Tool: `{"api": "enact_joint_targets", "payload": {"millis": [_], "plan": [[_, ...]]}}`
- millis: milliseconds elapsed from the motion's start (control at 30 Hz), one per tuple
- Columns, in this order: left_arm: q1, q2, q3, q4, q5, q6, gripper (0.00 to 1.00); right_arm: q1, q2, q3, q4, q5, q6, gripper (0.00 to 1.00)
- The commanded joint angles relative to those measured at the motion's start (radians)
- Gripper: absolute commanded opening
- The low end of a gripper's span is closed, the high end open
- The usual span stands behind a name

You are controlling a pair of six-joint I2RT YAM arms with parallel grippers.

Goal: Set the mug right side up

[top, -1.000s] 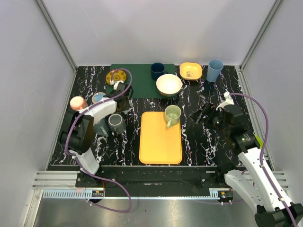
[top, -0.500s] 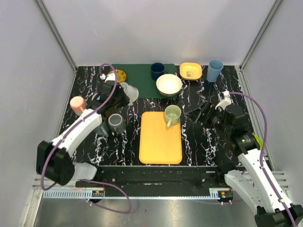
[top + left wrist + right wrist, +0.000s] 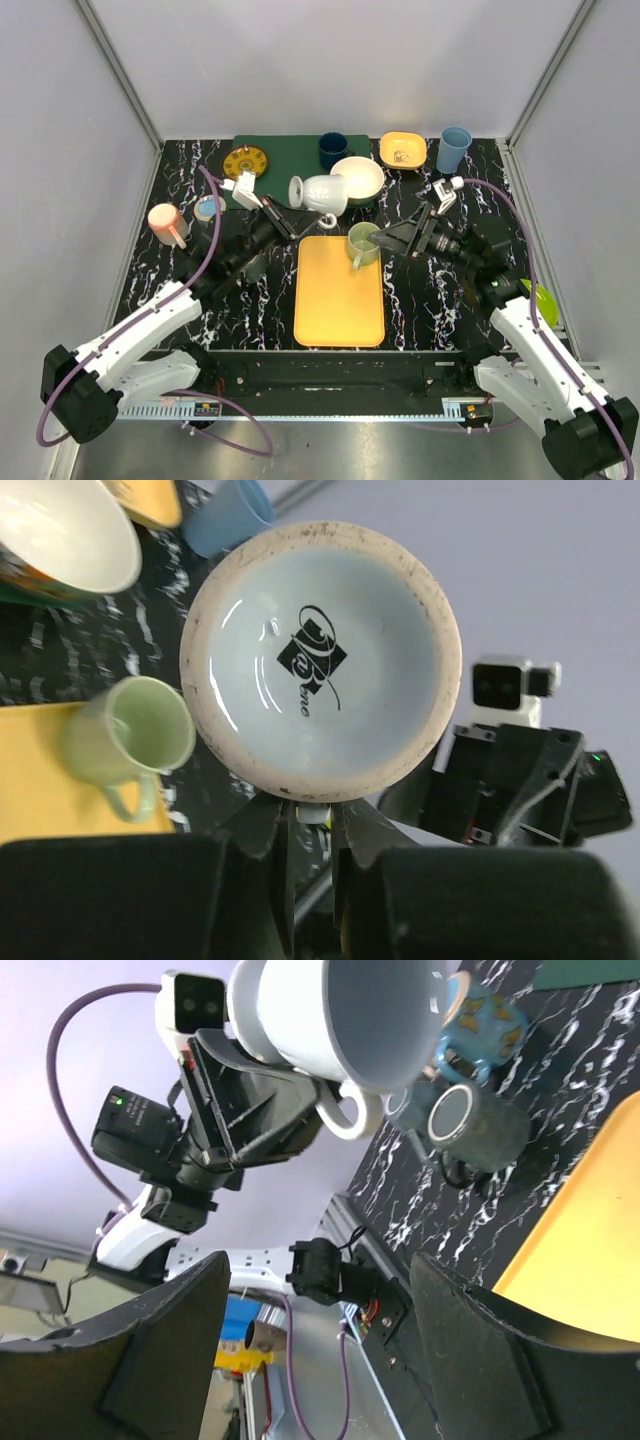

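Observation:
The white mug (image 3: 318,193) hangs in the air above the far end of the yellow tray (image 3: 338,300), tipped on its side. Its mouth faces right and its base faces left. My left gripper (image 3: 300,221) is shut on the mug's handle (image 3: 312,813). The left wrist view shows the mug's printed base (image 3: 320,660) just above the fingers. My right gripper (image 3: 395,233) stands open a short way right of the mug, pointing at it, with nothing between its fingers. In the right wrist view the mug (image 3: 335,1010) is at the top, mouth toward the camera.
A green mug (image 3: 364,241) stands upright on the tray's far right corner, under the right gripper. A cream bowl (image 3: 360,178), navy mug (image 3: 332,150), yellow bowl (image 3: 402,150) and blue cup (image 3: 454,148) line the back. A pink cup (image 3: 166,222) is at left; a dark mug (image 3: 470,1125) sits under the left arm.
My left arm swung right from the back left, carrying the white mug up over the tray's far end. My right gripper reached left toward the mug and its jaws narrowed a little.

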Motion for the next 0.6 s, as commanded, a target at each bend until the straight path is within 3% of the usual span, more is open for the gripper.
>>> {"api": "enact_joint_targets", "payload": {"millis": [0, 100, 367, 567], "plan": [[-0.084, -0.01, -0.027, 0.37, -0.012, -0.143, 0.0, 0.066, 0.072, 0.069, 0.123, -0.051, 0.025, 0.76], [-0.144, 0.008, -0.034, 0.434, -0.049, -0.149, 0.0, 0.108, 0.124, 0.112, 0.097, -0.029, -0.016, 0.75], [-0.23, 0.027, -0.086, 0.62, -0.129, -0.192, 0.0, 0.111, 0.178, 0.083, 0.267, 0.036, 0.04, 0.7], [-0.238, 0.016, -0.106, 0.617, -0.135, -0.197, 0.0, 0.112, 0.22, 0.091, 0.419, 0.034, 0.088, 0.61]]}}
